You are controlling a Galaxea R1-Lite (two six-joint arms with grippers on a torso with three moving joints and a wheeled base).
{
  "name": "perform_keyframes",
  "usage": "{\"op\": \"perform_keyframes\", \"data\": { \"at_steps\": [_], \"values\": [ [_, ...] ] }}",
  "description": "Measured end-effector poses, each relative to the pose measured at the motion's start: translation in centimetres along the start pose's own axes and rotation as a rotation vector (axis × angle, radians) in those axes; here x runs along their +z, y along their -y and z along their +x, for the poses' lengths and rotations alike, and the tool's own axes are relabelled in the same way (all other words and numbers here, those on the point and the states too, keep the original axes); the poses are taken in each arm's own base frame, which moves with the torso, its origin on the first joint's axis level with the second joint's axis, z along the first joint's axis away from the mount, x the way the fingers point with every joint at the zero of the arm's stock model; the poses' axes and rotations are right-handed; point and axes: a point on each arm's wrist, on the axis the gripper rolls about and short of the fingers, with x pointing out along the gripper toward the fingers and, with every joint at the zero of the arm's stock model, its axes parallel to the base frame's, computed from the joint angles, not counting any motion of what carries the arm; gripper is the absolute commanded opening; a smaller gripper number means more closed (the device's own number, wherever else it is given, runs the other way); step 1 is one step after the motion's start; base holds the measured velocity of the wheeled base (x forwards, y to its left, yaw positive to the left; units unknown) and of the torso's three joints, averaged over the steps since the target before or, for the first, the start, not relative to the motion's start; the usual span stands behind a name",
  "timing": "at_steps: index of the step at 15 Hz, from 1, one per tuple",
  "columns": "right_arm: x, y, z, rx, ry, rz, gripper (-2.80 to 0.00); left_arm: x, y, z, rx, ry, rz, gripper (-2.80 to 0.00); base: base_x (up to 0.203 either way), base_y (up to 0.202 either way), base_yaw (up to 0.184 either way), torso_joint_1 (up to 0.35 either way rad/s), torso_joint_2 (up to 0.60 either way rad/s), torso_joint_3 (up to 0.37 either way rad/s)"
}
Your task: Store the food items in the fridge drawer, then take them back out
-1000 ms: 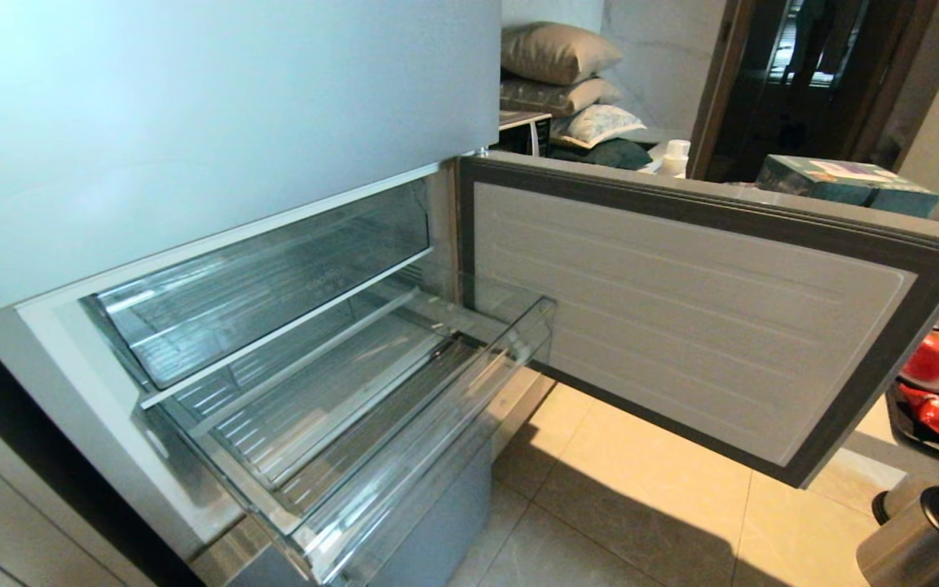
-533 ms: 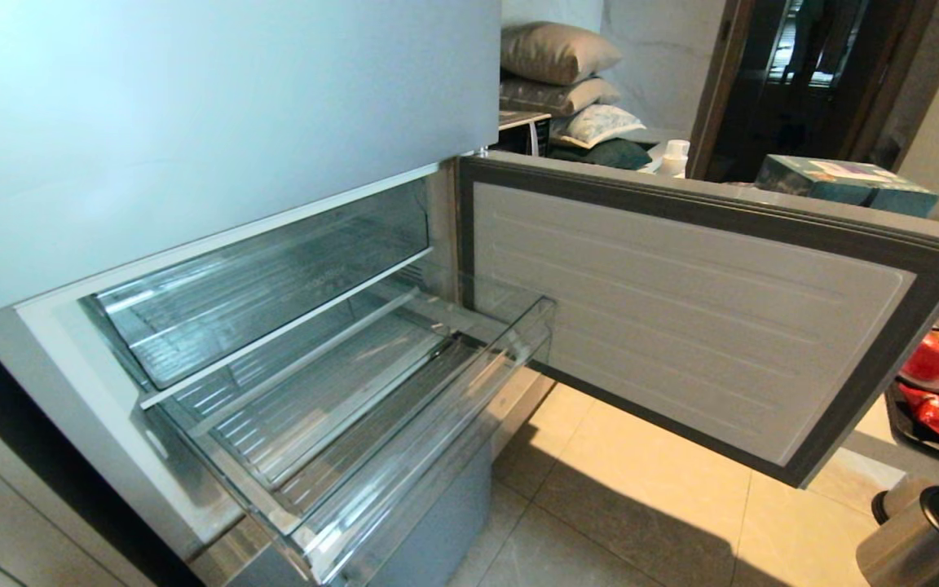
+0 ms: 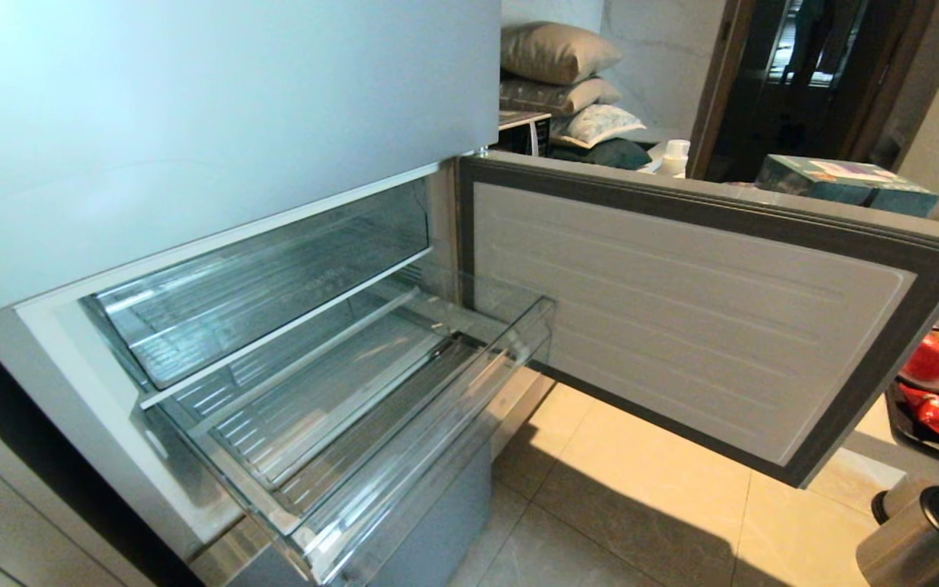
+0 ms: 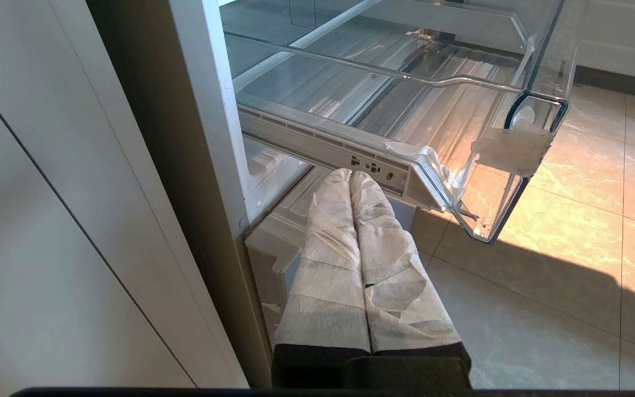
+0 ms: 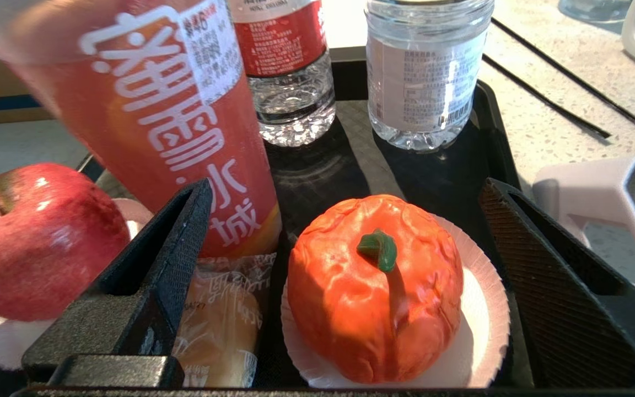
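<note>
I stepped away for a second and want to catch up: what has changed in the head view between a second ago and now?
Nothing has visibly changed. The fridge drawer stays pulled out and empty, the fridge door stays swung open, and neither arm has entered the head view.

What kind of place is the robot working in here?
Most likely a home kitchen: an open fridge with its clear pull-out drawer, a tiled floor, and a tray of food and drinks nearby.
</note>
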Motion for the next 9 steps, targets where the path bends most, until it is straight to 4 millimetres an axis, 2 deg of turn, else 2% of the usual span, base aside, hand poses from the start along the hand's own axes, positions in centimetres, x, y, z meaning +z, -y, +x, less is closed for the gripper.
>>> {"op": "perform_keyframes", "data": {
  "at_steps": [9],
  "values": [
    [-2.0,0.4,0.3,-0.009,-0.063,0.032,0.0,0.0,0.0,0.0,0.0,0.0,0.0,-2.8,0.0,0.0,0.0,0.0,0.0,0.0]
  ]
}}
